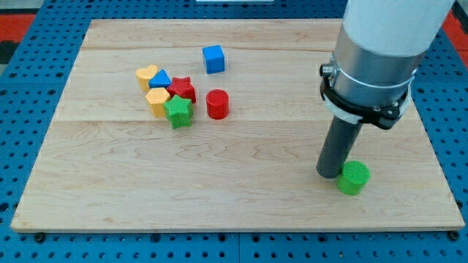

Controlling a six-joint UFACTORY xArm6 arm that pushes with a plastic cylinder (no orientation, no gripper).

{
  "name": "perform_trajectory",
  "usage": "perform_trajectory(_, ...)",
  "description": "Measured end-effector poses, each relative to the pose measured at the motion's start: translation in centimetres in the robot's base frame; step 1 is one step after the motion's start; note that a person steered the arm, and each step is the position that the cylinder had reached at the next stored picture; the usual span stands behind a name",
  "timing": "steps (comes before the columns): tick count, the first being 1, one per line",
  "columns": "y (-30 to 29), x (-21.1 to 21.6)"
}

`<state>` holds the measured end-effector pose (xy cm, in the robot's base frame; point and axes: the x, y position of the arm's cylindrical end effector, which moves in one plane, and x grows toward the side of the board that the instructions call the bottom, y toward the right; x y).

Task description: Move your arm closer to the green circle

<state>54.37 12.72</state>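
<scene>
Stood with my tip (pixel 329 174) just beside the green circle (pixel 354 177) near the desk's (pixel 241 197) lower right, well apart from the cluster at upper left; needed only the slightest nudge rightward, no shove; carried no claw, only a rod.

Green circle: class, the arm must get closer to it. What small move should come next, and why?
Probably almost none. My tip already stands right beside the green circle, on its left in the view, seemingly touching. At most I would ease slightly toward the view's right; a bigger push would likely slide the block away.
</scene>
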Motion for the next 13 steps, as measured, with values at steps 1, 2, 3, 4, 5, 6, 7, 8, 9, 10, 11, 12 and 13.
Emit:
perform_trajectory(1, 1.0, 0.9)
perform_trajectory(2, -0.3, 0.9)
perform_trajectory(3, -0.9, 0.9)
perform_trajectory(4, -1.2, 0.9)
perform_trajectory(5, -1.5, 0.9)
perform_trajectory(6, -5.1, 0.7)
perform_trajectory(7, -9.3, 0.3)
perform_trajectory(8, -14.2, 0.0)
perform_trajectory(9, -15.3, -0.6)
perform_trajectory(10, -12.5, 0.4)
perform_trajectory(11, -4.8, 5.0)
perform_trajectory(12, 2.3, 5.4)
perform_trajectory(13, 2.2, 2.9)
